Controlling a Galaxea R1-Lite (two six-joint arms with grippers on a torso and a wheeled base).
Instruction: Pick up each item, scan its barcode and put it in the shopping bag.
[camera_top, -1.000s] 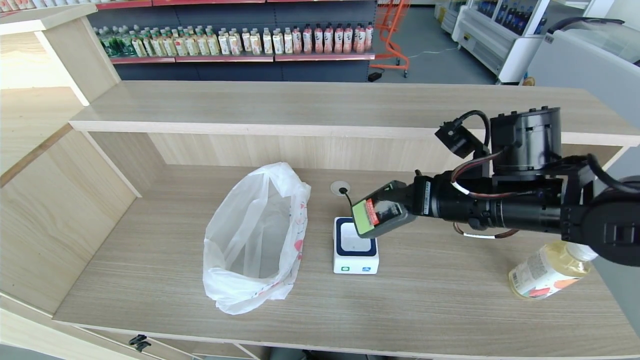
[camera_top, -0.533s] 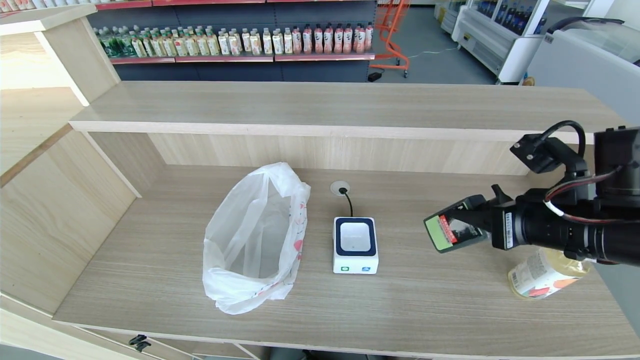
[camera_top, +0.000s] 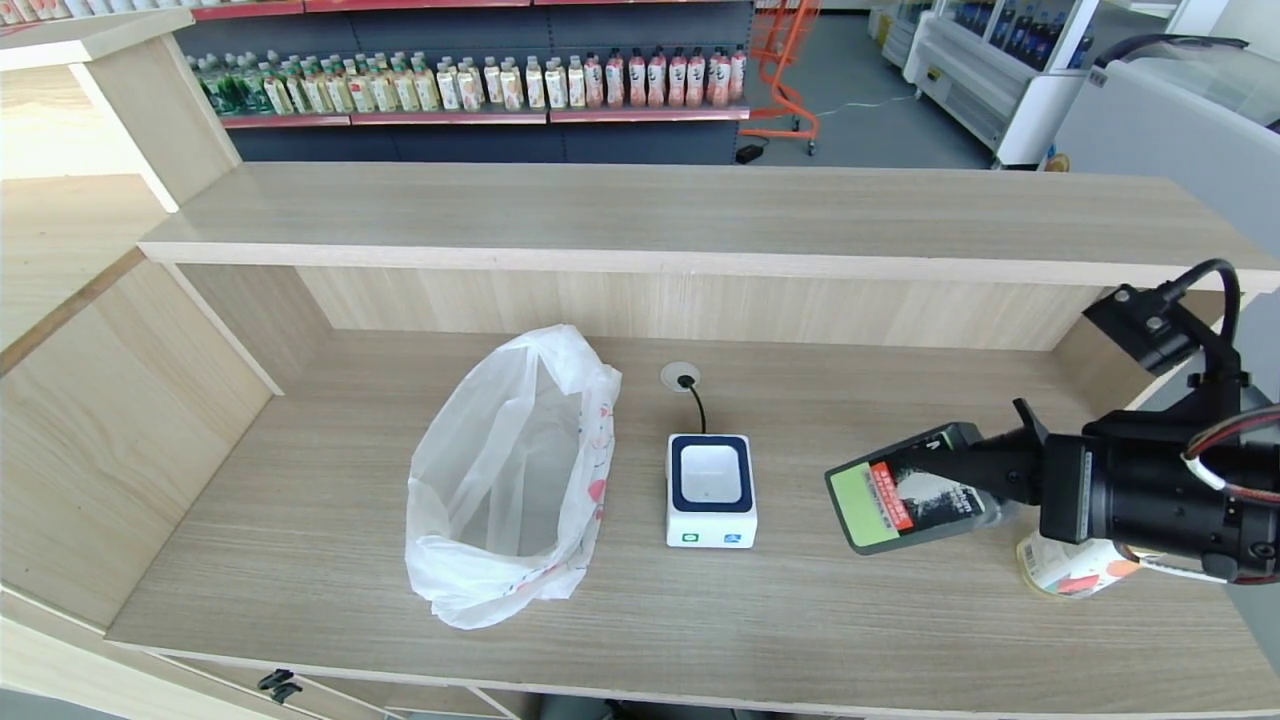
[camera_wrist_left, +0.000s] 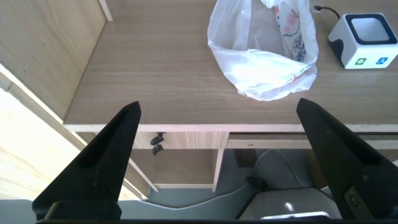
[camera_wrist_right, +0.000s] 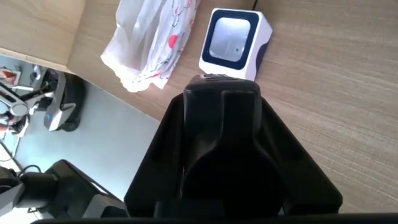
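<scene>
The light wooden checkout counter (camera_top: 800, 620) spreads below the right gripper (camera_top: 975, 470). The white, thin plastic shopping bag (camera_top: 510, 480) lies open well to that gripper's left. The gripper is clamped on a dark rectangular box with a green and red label (camera_top: 905, 495), held above the counter. A white cube scanner with a dark blue top (camera_top: 711, 490) sits between bag and gripper. A clear bottle of yellowish liquid (camera_top: 1065, 575) lies just beneath the right arm. The left gripper (camera_wrist_left: 219, 106) hangs spread wide and empty, short of the counter's near edge.
</scene>
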